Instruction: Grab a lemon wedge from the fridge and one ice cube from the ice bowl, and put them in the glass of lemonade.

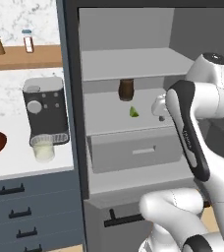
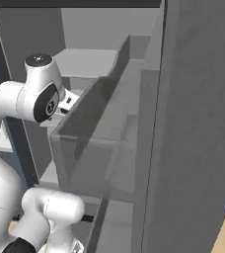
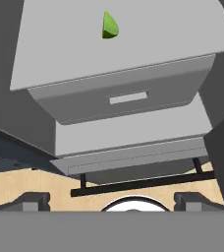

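With the fridge (image 1: 133, 162) door open, findings follow.
Lemon wedge (image 1: 133, 112): on the middle shelf, toward its front edge, above the drawer (image 1: 133, 151).
Gripper (image 3: 112, 199): fingers spread apart, nothing held.
Glass of lemonade (image 1: 43, 152): counter, in front of the coffee machine (image 1: 45, 110).

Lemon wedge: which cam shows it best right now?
Hand view: the lemon wedge lies in plain sight on the fridge shelf above the drawer, nothing in front of it. The left base view shows it smaller, beside a dark jar. In the right base view the fridge door blocks that shelf.
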{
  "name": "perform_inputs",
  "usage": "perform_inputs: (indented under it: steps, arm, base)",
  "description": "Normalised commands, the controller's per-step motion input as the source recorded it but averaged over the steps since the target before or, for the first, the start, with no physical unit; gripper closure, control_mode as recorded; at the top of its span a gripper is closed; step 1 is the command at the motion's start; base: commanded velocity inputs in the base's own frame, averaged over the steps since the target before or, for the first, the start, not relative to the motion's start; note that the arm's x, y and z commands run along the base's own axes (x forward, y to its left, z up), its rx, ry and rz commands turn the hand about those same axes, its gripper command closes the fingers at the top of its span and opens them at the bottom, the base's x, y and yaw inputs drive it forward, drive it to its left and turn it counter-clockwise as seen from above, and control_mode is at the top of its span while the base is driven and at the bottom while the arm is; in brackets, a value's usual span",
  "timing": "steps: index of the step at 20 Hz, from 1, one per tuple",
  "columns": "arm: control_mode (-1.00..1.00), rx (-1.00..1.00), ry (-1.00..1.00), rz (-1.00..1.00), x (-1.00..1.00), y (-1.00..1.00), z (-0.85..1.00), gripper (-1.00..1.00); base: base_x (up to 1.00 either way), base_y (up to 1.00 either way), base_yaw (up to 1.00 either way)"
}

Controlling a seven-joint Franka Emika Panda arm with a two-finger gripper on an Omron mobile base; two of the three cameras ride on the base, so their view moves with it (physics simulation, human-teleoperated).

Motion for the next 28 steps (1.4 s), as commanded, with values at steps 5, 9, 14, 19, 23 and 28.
perform_inputs:
  steps: [5, 9, 14, 19, 23, 28]
  arm:
    - [1.0, 0.0, 0.0, 0.0, 0.0, 0.0, 0.0, -1.0]
    - [1.0, 0.0, 0.0, 0.0, 0.0, 0.0, 0.0, -1.0]
    - [1.0, 0.0, 0.0, 0.0, 0.0, 0.0, 0.0, -1.0]
    - [-1.0, -0.01, -0.04, 0.0, 0.0, 0.05, -0.05, -1.0]
    - [-1.0, -0.1, -0.11, 0.0, 0.0, 0.08, -0.46, -1.0]
    - [-1.0, -0.1, -0.03, 0.0, 0.12, 0.0, -0.52, -1.0]
  base:
    - [0.64, 0.11, 0.02]
    - [0.39, 0.27, -0.05]
    - [0.13, 0.03, -0.02]
    - [0.0, 0.0, 0.0]
    - [0.0, 0.0, 0.0]
    - [0.0, 0.0, 0.0]
